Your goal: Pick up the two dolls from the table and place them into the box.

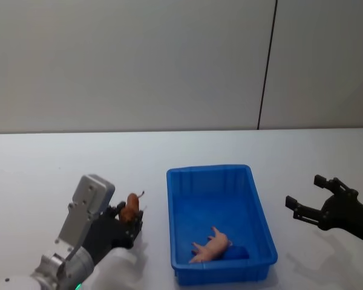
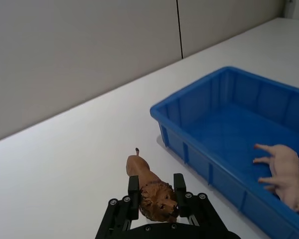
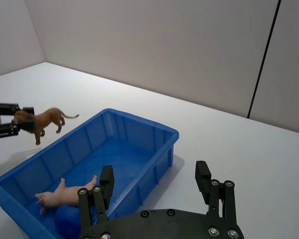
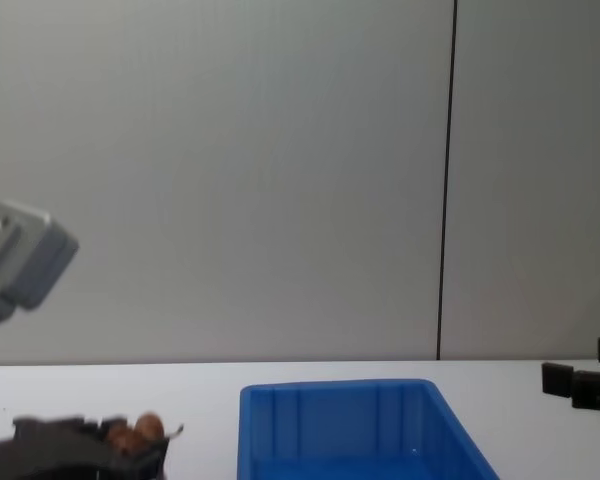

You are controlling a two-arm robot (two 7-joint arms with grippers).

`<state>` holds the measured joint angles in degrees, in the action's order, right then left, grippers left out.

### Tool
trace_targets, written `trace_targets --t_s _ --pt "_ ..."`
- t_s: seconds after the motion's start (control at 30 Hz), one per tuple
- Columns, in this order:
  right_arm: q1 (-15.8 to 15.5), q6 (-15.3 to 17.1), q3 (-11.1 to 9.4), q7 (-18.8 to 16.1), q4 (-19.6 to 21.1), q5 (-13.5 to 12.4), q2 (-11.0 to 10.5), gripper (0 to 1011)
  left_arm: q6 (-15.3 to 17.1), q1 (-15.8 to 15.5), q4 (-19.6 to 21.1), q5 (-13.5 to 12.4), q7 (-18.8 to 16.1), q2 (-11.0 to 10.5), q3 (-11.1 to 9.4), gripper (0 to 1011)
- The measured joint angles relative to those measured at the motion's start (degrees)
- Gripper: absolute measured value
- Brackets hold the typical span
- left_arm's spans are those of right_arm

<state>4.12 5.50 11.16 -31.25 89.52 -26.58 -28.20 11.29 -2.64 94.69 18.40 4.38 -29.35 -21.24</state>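
In the head view the white table runs bare from the left frame edge to the box, and again from the box to the right edge, with a plain grey wall across the upper half. At lower left the left gripper is clamped on the head of a brown lion, a small four-legged figure with a darker mane and a thin tail; its body points away from the gripper toward the wall. The right wrist view, at its left edge, shows the lion's legs hanging free of the table. A strip of open table separates the lion from the near-left rim of the box. At centre sits the blue box, rectangular with a thick rim and ribbed inner walls, its long sides running away from the robot. A pale pink pig lies on its side on the box floor, legs out, in the lower half of the box as framed, just beside a rounded blue lump in the near right corner. More open table follows to the right. At mid-right the right gripper hovers well clear of the box, its fingers spread wide and holding nothing.
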Motion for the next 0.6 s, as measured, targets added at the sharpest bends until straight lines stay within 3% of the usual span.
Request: trace_targets --t_s 0.27,0.6 --pt "0.0 0.0 0.0 0.0 0.0 0.0 0.0 1004 -1.2 -3.0 0.8 -2.5 1.7 1.2 0.6 416" --pt "0.0 0.0 0.0 0.0 0.0 0.0 0.0 1004 -2.5 -7.6 -0.4 -5.6 5.7 4.9 -0.1 416"
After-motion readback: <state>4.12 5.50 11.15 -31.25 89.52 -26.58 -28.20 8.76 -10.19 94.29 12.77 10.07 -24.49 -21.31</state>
